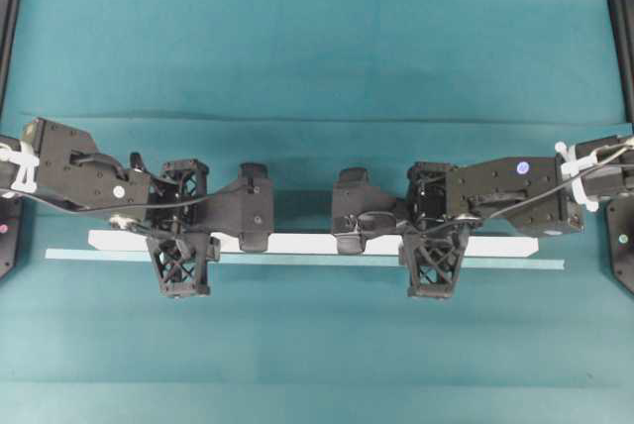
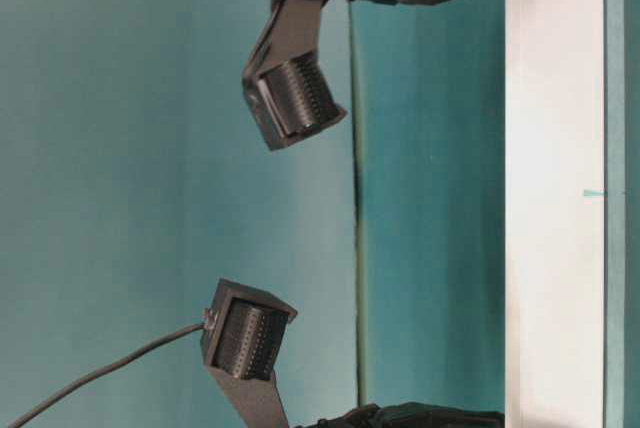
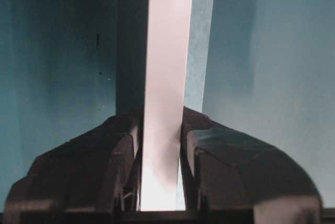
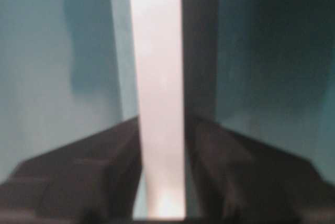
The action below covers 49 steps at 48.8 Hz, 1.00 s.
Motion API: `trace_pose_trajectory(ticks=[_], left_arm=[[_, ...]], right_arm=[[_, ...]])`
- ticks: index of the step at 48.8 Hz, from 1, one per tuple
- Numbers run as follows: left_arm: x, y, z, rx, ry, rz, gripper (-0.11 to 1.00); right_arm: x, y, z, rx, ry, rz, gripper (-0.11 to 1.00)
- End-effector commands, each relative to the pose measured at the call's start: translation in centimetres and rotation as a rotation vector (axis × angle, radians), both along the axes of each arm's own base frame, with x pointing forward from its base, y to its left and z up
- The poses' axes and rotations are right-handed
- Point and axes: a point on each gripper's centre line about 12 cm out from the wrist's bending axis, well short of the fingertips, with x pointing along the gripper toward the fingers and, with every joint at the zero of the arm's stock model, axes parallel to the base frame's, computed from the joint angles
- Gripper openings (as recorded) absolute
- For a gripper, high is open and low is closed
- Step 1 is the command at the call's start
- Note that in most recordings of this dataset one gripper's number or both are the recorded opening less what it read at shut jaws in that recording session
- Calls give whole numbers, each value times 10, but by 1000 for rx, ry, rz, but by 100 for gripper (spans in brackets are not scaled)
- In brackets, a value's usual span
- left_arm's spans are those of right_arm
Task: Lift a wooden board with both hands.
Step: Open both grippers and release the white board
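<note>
The wooden board (image 1: 307, 244) is a long white bar lying across the teal table, left to right. My left gripper (image 1: 183, 234) straddles it near its left end, one lattice finger on each side. In the left wrist view the board (image 3: 165, 77) runs up between the left gripper's (image 3: 161, 182) fingers, which press on both its edges. My right gripper (image 1: 434, 238) straddles the board near its right end. The right wrist view is blurred, but the right gripper's (image 4: 162, 182) fingers sit against the board (image 4: 157, 51). The board (image 2: 555, 198) also shows in the table-level view.
A thin pale teal tape strip (image 1: 297, 261) lies on the cloth just in front of the board and reaches past both its ends. Black frame posts (image 1: 619, 28) stand at the table's left and right edges. A fold crosses the cloth (image 1: 317, 117) behind the arms.
</note>
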Motion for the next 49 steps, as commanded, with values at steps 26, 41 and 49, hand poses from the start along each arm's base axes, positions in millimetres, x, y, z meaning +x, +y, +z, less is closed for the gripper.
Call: trace_pose_trajectory(ticks=[26, 41, 49], left_arm=[[-2, -5, 15, -2, -54, -18, 99], [-6, -5, 54, -6, -159, -21, 99], [-12, -5, 89, 5, -262, -49, 99]], right_arm=[[3, 0, 5, 4, -37, -38, 89], [7, -10, 52, 4, -167, -64, 89], [2, -13, 95, 4, -274, -72, 89]])
